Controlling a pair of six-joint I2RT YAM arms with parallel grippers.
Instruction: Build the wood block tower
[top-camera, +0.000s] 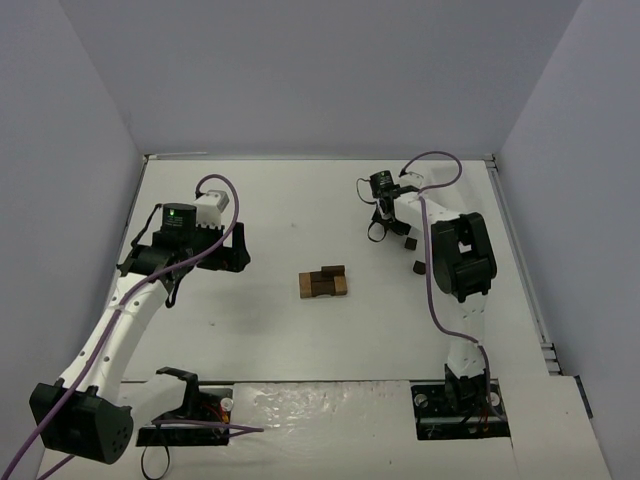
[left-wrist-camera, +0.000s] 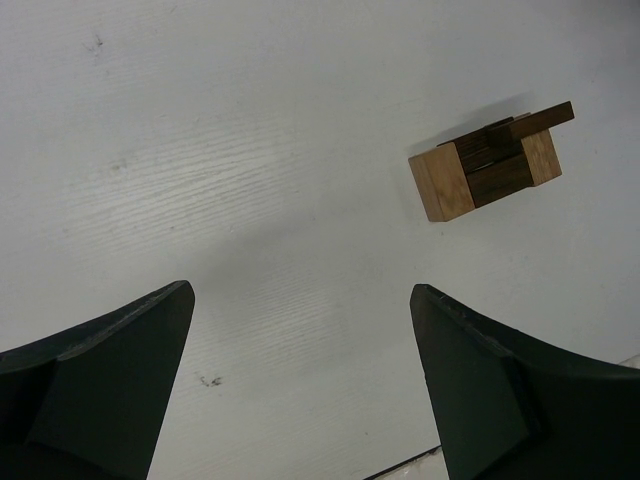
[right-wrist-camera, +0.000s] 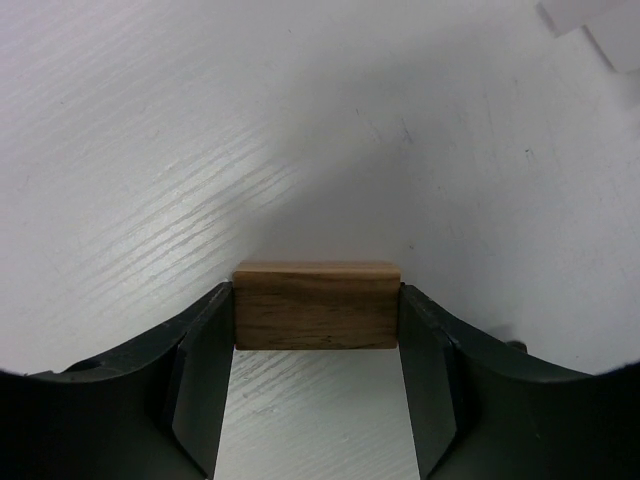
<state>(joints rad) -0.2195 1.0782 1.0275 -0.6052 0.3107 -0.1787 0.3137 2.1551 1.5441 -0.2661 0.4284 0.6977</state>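
On table (top-camera: 280, 200): left gripper (left-wrist-camera: 300, 300) at 9 o'clock of centre, jaws wide, empty, parked clear; right gripper (right-wrist-camera: 315, 292) at 2 o'clock, closed on ends of loose block (right-wrist-camera: 316, 322), likely next piece; wood block tower (top-camera: 323, 283) at centre, unfinished

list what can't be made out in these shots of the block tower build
- top view: wood block in the right gripper, hidden beneath that gripper itself
- top view: wood block tower, too small to count layers
- left wrist view: tower's far side, hidden behind its near blocks
- right wrist view: whether the block is lifted; its underside is hidden
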